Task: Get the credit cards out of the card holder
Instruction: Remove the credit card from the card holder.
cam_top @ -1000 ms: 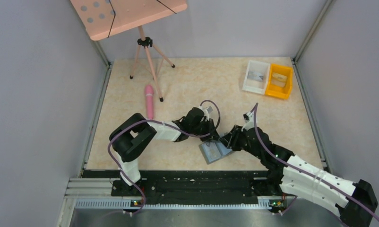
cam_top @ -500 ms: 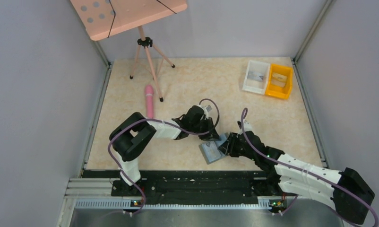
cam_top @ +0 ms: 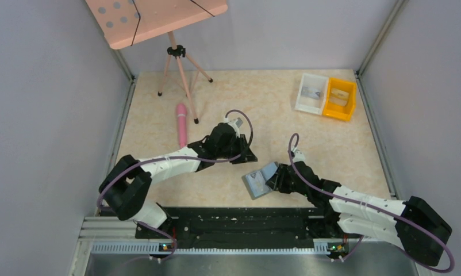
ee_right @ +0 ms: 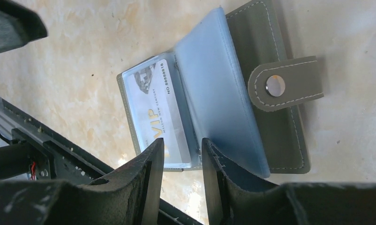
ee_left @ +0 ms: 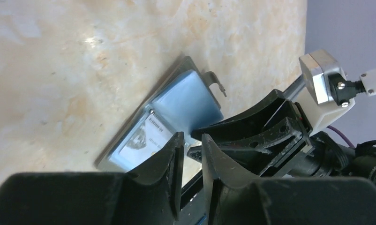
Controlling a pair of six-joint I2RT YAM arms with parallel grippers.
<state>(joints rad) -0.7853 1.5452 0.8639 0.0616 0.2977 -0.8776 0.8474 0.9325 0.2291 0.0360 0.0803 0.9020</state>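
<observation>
— Where is your right end effector?
— At the near edge of the card holder. Its fingers are a little apart, astride the clear sleeve showing a VIP card. You cannot tell from here whether they pinch it.
— And the left?
— Your left end effector hangs off the holder's far-left side. There is a narrow gap between its fingers and nothing in it.
— Progress?
— The holder lies open on the counter, snap tab undone. Cards already lie outside it, in the white and yellow bins, so I judge some pulls are done.
</observation>
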